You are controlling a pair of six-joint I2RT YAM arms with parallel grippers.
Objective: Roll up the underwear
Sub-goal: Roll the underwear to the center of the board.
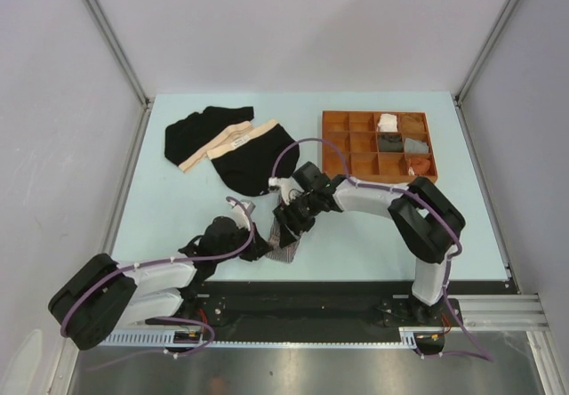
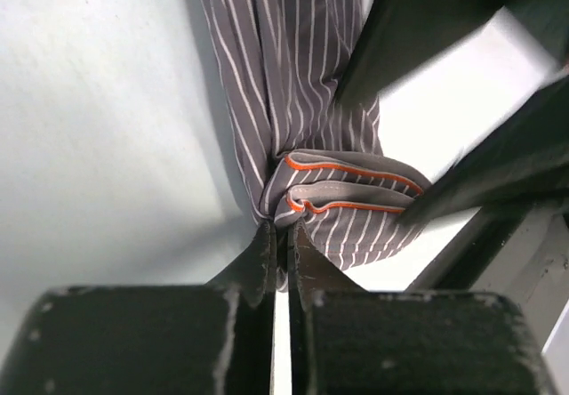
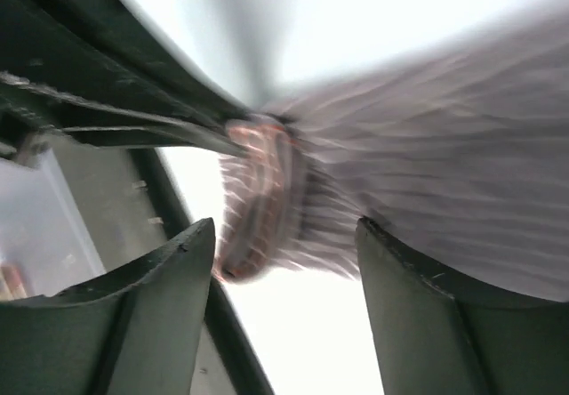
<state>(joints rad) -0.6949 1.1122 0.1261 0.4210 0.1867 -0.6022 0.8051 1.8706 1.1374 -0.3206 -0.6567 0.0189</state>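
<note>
Striped boxer (image 1: pixel 284 245): bunched, at 6 o'clock on the table (image 1: pixel 373 230), between both grippers.
Left gripper (image 2: pixel 283 235): pinched tight on the boxer's gathered, orange-trimmed edge.
Right gripper (image 3: pixel 284 235): spread wide, straddling the cloth.
Black briefs (image 1: pixel 222 146): overlapping, 11 o'clock.
Tray (image 1: pixel 325 141): 1 o'clock.

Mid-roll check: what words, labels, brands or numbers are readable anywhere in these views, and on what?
No text can be read in any view.
Pale patch, perhaps a label, on the beige waistband of the nearer black briefs: too small to read.
Striped boxer short: orange trim only, no lettering shows.
Brown tray: no marking shows.
</note>
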